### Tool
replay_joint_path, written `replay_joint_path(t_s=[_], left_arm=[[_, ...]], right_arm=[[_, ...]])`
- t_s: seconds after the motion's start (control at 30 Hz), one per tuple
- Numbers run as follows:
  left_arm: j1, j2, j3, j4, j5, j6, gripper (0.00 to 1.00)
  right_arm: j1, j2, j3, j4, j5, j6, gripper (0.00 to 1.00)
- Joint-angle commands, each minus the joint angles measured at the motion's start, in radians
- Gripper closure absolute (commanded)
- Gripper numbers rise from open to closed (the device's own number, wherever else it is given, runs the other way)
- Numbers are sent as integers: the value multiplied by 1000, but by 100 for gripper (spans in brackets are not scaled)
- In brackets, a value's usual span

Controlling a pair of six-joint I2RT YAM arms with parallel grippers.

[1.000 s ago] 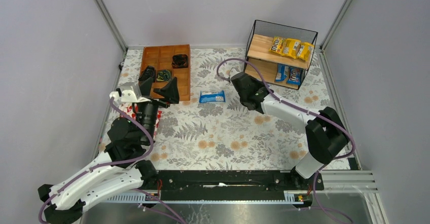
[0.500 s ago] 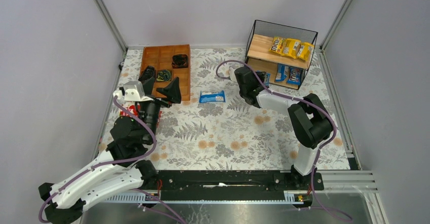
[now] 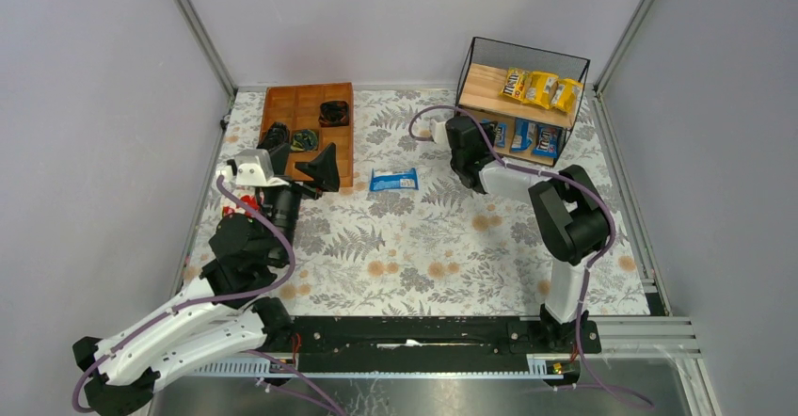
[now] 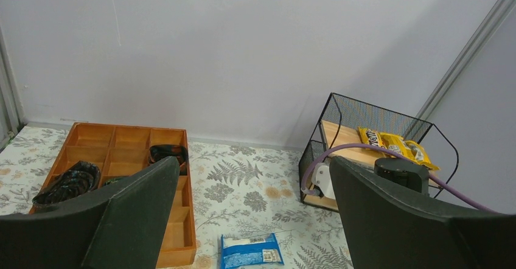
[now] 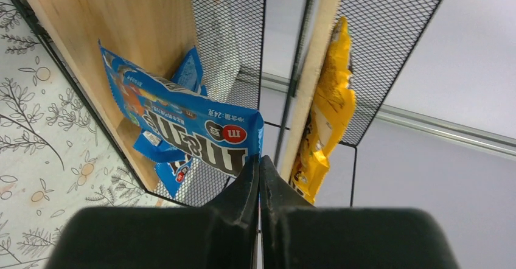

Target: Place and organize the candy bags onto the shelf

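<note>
Your right gripper [image 5: 260, 161] is pinched tight on one short edge of a glossy blue candy packet with white lettering [image 5: 182, 126]. Held that way, the flat bag sticks out ahead of the fingers and can be fed in lengthwise. That packet is already inside the lower tier of the small black wire-mesh shelf with two light wooden boards [image 5: 140, 31], over the bottom board and beside the other blue packets [image 5: 190, 69] there. I cannot tell whether it rests on the wood yet.

The three yellow-orange packets [image 3: 539, 88] lie in a row on the upper board, so the sorting appears to go by colour, yellow above and blue below. I judge you are at the release step for this bag. Mind the mesh wall close to the fingers when you let go.

Your left gripper [image 4: 254, 165] hovers with its jaws spread wide, holding nothing. It faces the loose blue packet [image 3: 393, 180] lying flat on the table just beside the brown wooden compartment tray [image 3: 299, 107], which is probably your next pick.
</note>
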Motion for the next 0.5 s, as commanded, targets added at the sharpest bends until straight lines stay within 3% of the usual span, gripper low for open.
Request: replay_joint_path(t_s=[0.0,0.47], left_arm=[[2,4,12,30,4,12,1],[3,6,10,30,8,8,1]], right_arm=[[-23,40,34,75,-41,-58,100],[-42,61,9,-130,-181,116,100]])
